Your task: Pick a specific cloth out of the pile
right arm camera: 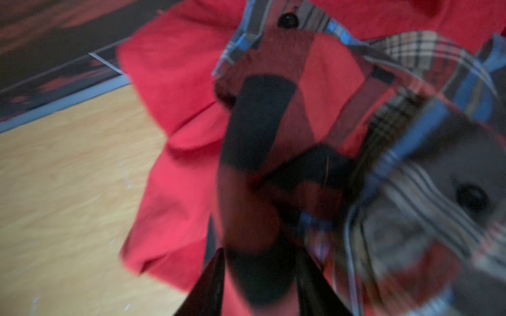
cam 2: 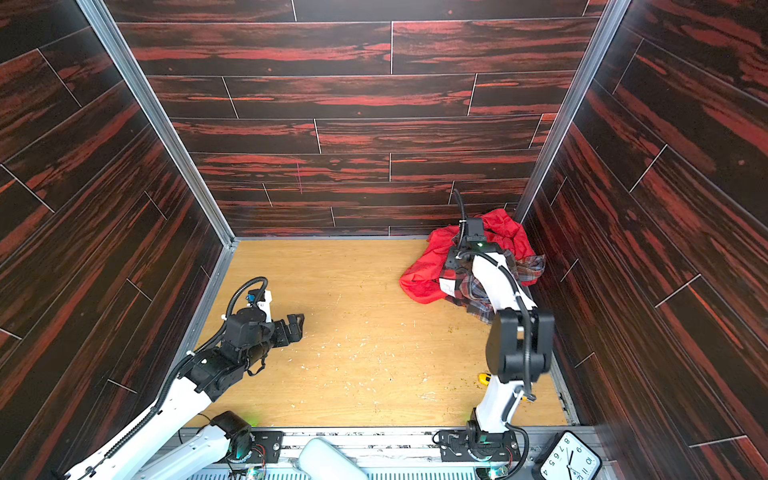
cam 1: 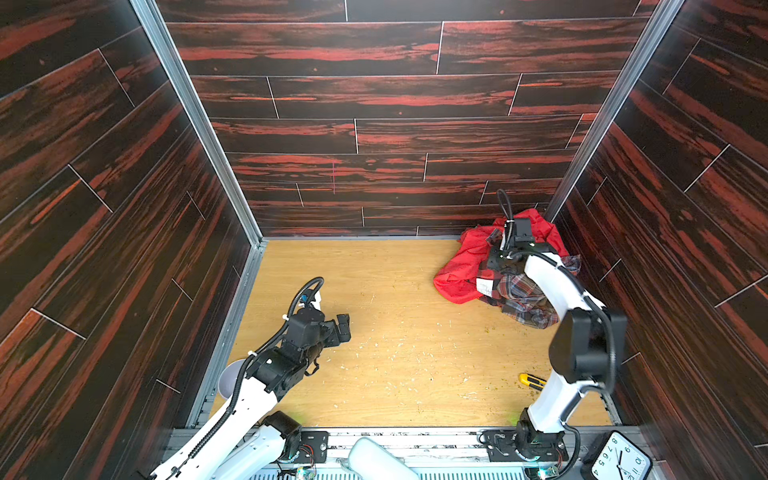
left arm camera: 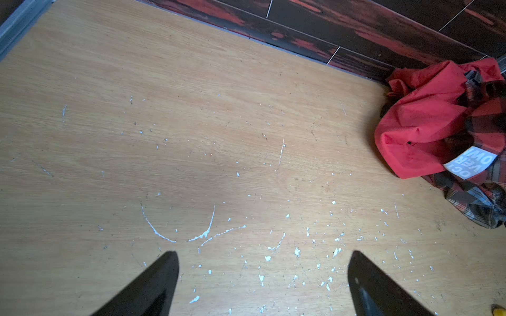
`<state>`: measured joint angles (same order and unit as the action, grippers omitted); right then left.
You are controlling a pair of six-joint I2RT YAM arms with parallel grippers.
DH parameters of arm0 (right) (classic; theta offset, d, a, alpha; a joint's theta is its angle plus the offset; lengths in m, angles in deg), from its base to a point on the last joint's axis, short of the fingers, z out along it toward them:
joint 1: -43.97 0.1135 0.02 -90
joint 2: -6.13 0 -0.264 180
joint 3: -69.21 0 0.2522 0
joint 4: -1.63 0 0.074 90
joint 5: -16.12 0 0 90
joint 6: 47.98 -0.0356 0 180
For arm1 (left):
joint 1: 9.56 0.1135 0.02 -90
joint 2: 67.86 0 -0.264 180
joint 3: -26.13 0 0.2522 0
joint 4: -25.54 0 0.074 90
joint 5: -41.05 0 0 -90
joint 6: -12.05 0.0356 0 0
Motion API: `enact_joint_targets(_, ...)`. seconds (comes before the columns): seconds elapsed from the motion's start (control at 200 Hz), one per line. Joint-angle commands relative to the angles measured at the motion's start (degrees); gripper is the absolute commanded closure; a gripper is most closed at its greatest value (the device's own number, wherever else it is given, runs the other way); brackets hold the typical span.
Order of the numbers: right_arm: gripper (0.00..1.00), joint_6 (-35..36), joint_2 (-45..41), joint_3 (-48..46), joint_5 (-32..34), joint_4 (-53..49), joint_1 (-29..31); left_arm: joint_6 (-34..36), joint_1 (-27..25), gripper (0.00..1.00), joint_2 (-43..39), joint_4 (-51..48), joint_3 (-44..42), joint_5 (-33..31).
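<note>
The soft, limp red-and-black buffalo-check flannel shirt [right arm camera: 273, 117] lies in the garment heap [cam 1: 519, 301], touching the plain bright red shiny garment [cam 1: 457, 278]; the right jaws pinch a fold of it, likely dragging the heap along; the left jaws gape, well apart from that garment.

top views overhead, wrist views close; all share pile [cam 1: 465, 270]

The cloth [right arm camera: 273, 117] is blurred in the right wrist view; in both top views the right arm [cam 1: 548, 282] covers part of it.
</note>
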<state>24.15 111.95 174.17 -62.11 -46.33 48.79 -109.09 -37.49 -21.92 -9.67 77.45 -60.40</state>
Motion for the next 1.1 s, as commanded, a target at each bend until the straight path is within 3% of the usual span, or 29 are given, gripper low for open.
enact_joint_targets(0.0,0.61,0.96,3.54,1.35,0.74,-0.89,0.1,-0.34,-0.2,0.01,-0.49,-0.93,-0.29,-1.48)
enact_joint_targets(0.055,0.69,0.86,4.07,1.96,-0.16,-0.86,0.18,-0.25,-0.2,0.01,-0.03,-0.88,0.01,-1.4)
enact_joint_targets(0.16,0.99,0.73,2.74,5.71,-1.89,-3.5,0.34,-0.33,-0.2,0.01,0.8,-0.92,0.37,-1.17)
enact_joint_targets(0.266,1.0,1.23,-0.92,15.4,-2.27,-8.23,1.31,-0.34,-0.2,0.01,1.33,-0.08,0.41,-0.99)
enact_joint_targets(0.356,1.0,1.09,0.37,36.53,-3.35,-17.84,1.35,-0.26,-0.2,0.01,2.24,1.2,0.39,0.12)
enact_joint_targets(0.431,1.0,0.98,6.44,63.72,-3.64,-25.61,1.25,0.42,-0.16,0.01,3.42,1.67,1.0,1.29)
enact_joint_targets(0.471,1.0,0.73,9.14,76.6,-1.96,-25.37,1.22,1.06,-0.25,0.01,3.92,1.76,1.56,1.64)
enact_joint_targets(0.501,1.0,1.0,9.38,80.71,-0.9,-21.85,1.22,1.69,-0.25,0.01,4.3,1.97,2.06,2.07)
enact_joint_targets(0.561,1.0,1.37,4.48,75.93,0.58,-9.75,1.24,3.28,-0.29,0.01,4.77,2.66,3.11,3.27)
enact_joint_targets(0.671,1.0,2.15,-12.04,45.12,-0.33,28.68,1.6,6.76,-0.29,0.01,5.06,5.68,4.59,6.2)
enact_joint_targets(0.716,1.0,1.28,-14.26,41.37,-0.02,40.4,1.73,7.93,-0.25,0.01,5.13,7.15,4.93,7.13)
enact_joint_targets(0.751,1.0,0.01,-11.99,47.3,0.31,40.81,1.74,8.42,-0.29,0.01,5.26,8.14,5.27,7.72)
enact_joint_targets(0.832,1.0,-1.7,-0.44,73.43,-0.9,37.75,1.83,9.24,-0.33,0.01,5.77,9.18,6.25,8.5)
enact_joint_targets(0.872,1.0,-3.49,2.61,79.24,-0.47,40.62,1.79,9.4,-0.36,0.01,6.15,9.35,6.72,8.51)
enact_joint_targets(0.922,1.0,-6.08,-0.1,74.61,0.64,43.27,1.8,9.6,-0.38,0.01,6.52,9.41,7.4,8.82)
enact_joint_targets(1.007,1.0,-11.33,-10.43,51.66,-0.76,50.41,1.85,9.52,-0.42,0.01,6.52,9.28,8.18,8.94)
enact_joint_targets(1.097,1.0,-14.69,-7.46,54.35,-6.94,42.06,2.38,9.67,-0.55,0.01,5.31,9.16,8.23,8.79)
